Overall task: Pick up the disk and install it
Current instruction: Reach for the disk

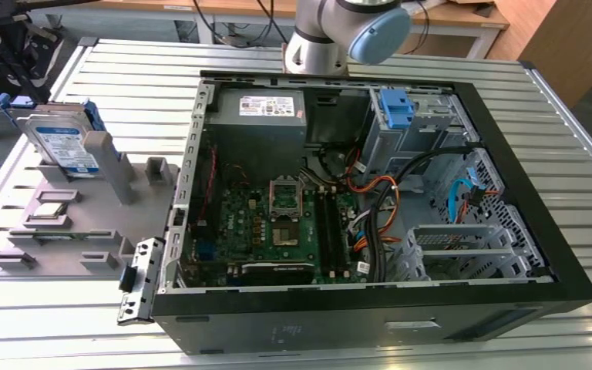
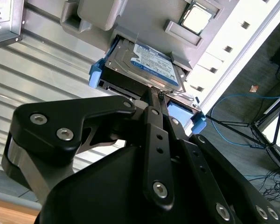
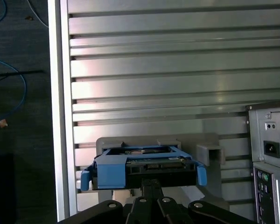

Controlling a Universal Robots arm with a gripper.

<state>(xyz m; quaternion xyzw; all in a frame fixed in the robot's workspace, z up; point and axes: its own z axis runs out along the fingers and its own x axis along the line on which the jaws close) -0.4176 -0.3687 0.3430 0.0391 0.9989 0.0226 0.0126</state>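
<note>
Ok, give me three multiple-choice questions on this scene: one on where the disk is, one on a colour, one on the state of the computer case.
1. Where is the disk?
A) flat on the floor
B) standing in the gray holder
C) on a shelf

2. What colour is the caddy around the disk?
A) red
B) green
C) blue

3. How is the computer case?
A) side open
B) closed up
C) wrapped in plastic

Answers:
1 B: in the exterior view the disk stands on edge in the gray holder, to the exterior view's left of the computer case.
2 C: the caddy shows blue in both wrist views.
3 A: the motherboard lies exposed.
</note>
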